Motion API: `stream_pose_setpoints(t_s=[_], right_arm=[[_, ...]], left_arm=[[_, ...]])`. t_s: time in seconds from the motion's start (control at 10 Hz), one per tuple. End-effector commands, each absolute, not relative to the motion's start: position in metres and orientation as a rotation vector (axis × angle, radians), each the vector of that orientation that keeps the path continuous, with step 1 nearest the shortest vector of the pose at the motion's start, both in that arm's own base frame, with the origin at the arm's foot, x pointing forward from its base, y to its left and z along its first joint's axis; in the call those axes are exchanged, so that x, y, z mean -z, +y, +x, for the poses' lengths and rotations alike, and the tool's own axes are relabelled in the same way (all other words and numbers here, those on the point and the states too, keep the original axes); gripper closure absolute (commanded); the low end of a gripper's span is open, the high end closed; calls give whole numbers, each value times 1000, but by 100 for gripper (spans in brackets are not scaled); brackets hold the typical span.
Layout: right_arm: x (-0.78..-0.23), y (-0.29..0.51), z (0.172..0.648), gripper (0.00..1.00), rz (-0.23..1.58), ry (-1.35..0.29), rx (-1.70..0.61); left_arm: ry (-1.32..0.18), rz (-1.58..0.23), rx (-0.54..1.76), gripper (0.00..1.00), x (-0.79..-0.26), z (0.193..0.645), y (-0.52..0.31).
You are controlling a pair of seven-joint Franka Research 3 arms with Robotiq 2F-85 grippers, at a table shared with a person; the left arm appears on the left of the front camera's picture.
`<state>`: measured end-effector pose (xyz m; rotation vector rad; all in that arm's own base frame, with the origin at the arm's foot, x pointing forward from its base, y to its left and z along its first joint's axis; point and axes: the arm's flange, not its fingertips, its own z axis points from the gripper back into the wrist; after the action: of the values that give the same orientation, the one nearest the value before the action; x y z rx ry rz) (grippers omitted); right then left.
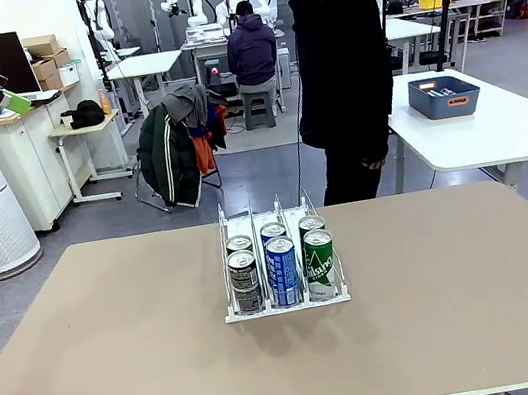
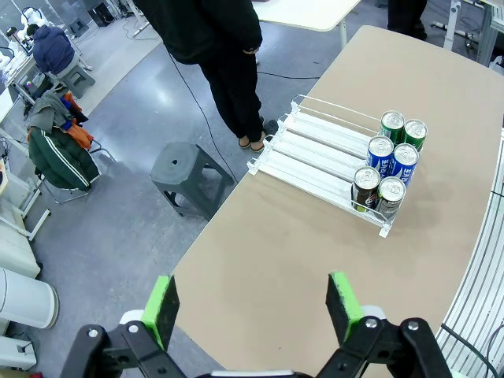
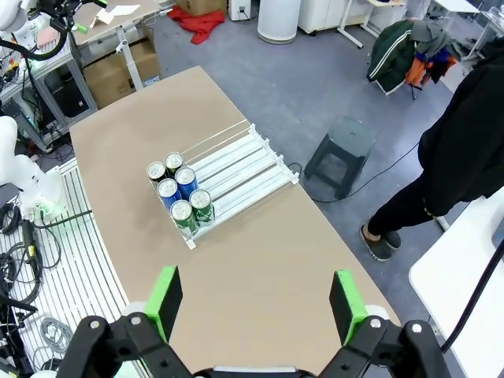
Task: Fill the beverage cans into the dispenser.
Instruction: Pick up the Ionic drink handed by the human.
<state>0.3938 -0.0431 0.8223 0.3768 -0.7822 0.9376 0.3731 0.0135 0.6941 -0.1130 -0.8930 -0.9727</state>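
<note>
Left gripper (image 2: 252, 299), right gripper (image 3: 256, 298) wide open, empty, rear cans (image 1: 272, 229) half hidden in dispenser (image 1: 287, 308)

We see bright, even overhead light. The bench (image 1: 115, 334) is evenly lit; a soft, faint shadow lies under the rack (image 1: 290, 215) toward 6 o'clock. Wrist views bow straight lines at their edges. Focus is sharp throughout.

left claw (image 2: 252, 305) and right claw (image 3: 257, 303) hang high, jaws wide apart.
</note>
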Motion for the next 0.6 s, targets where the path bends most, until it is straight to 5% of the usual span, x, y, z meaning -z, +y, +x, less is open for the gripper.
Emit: stream_pose_setpoints(t_s=[0.0,0.5], right_arm=[[-821,-40,394,0,385,-771,-949],[-821,-40,394,0,385,-771,-949]], left_arm=[[-901,-131,978,0,-694,373,15],[-901,-131,978,0,-694,373,15]])
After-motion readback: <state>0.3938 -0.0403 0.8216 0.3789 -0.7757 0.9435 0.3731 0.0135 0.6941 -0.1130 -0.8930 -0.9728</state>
